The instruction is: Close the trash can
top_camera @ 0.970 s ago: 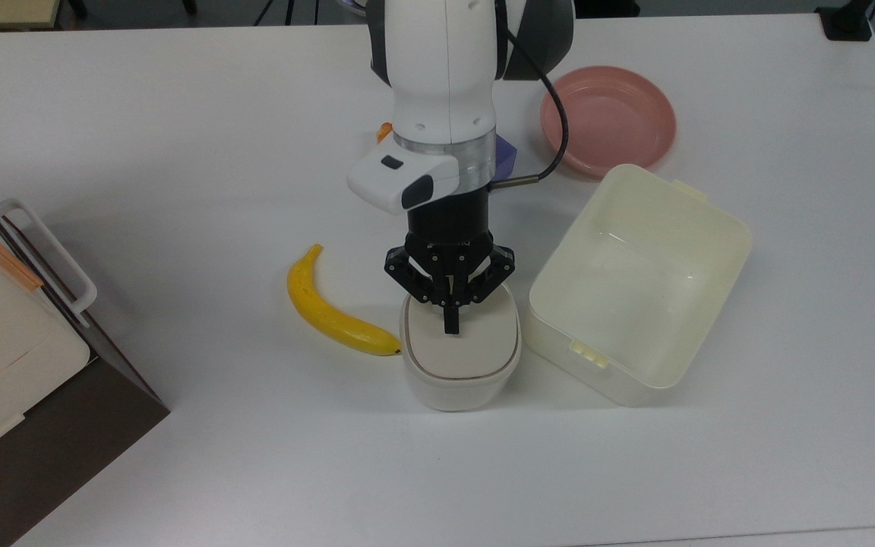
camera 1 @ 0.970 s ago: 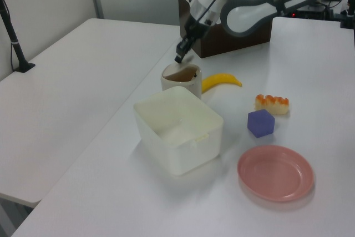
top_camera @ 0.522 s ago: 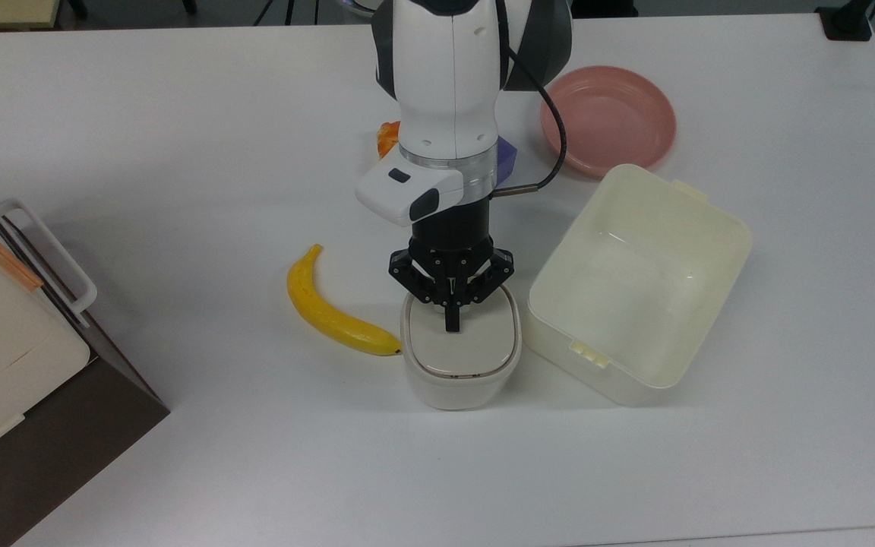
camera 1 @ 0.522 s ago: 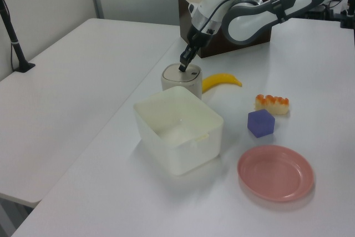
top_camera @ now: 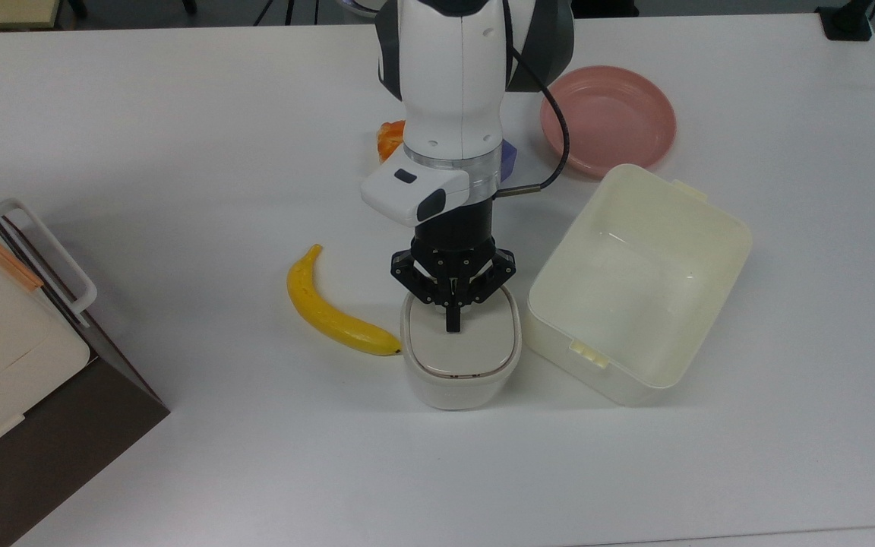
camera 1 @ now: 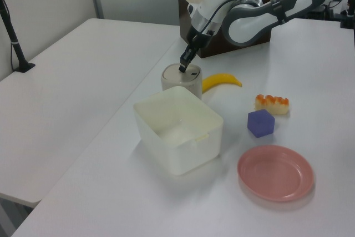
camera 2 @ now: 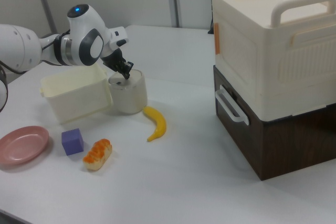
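Tool [top_camera: 451, 325], fingers pressed together, stood tip-down directly over trash can [top_camera: 460, 380], touching beige lid [top_camera: 462, 346] near its middle; lid lay flat, apparently shut; can sat mid-table between banana [top_camera: 331, 311] and lidless tub [top_camera: 639, 281], toward top view's bottom edge.

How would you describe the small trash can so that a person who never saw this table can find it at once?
Start at the large cream rectangular lidless tub in the middle of the white table. At the top view's left of it stands the small cream-white rounded-square plastic trash can, with a yellow banana on its other side. Unlike the tub, it is smaller and has a beige flap lid, which the black gripper meets.
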